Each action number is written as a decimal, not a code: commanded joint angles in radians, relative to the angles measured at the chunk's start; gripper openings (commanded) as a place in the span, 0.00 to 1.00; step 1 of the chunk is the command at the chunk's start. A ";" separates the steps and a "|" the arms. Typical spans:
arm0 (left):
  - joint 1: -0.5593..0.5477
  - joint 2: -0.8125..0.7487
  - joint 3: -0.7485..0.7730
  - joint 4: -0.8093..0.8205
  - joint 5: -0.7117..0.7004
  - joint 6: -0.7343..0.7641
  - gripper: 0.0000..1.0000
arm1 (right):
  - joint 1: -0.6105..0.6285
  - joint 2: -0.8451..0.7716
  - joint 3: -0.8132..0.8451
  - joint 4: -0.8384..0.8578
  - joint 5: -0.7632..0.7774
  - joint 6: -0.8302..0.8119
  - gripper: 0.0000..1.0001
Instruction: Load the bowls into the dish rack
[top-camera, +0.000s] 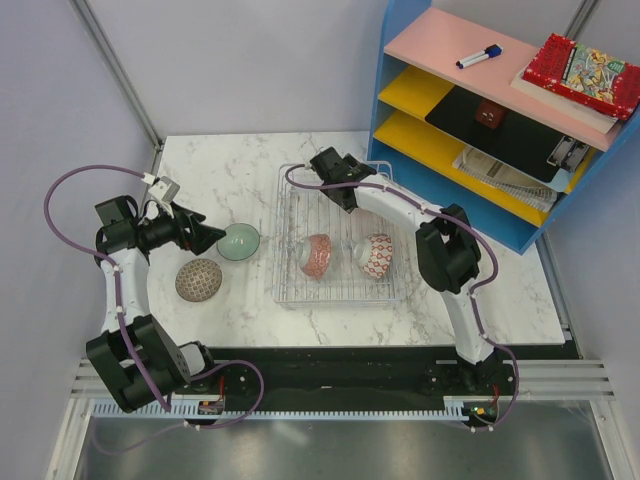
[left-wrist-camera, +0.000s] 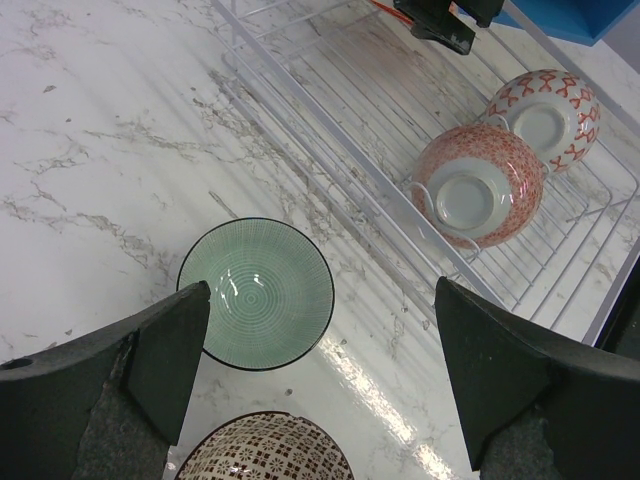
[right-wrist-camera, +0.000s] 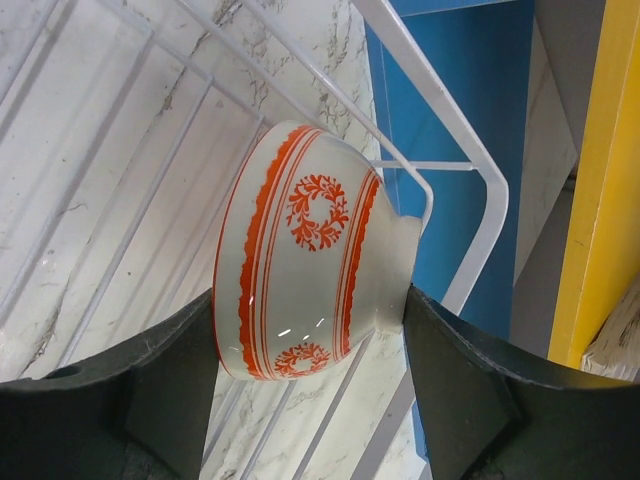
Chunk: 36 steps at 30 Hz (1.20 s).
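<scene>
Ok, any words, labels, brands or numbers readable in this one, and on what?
No text can be read anywhere.
Red patterned flat box on the pink top shelf: print too small to read.
Blue-capped white marker: label too small.
Stack of printed papers on the lower yellow shelf: blurred.
White bowl with orange wreaths: pattern only, no lettering.

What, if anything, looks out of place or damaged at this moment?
Nothing is spilled or broken. The brown patterned bowl sits upright on the marble table, as does the green bowl beside it. The orange-patterned bowl in the right gripper looks intact.
</scene>
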 joint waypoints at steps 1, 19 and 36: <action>0.007 -0.009 -0.002 0.022 0.041 -0.017 1.00 | 0.009 0.044 0.057 0.003 0.058 -0.028 0.00; 0.007 -0.020 -0.007 0.022 0.043 -0.015 1.00 | 0.046 0.117 0.013 0.004 0.098 -0.036 0.64; 0.007 -0.015 -0.013 0.022 0.040 -0.011 1.00 | 0.075 0.080 0.001 -0.002 0.069 -0.021 0.95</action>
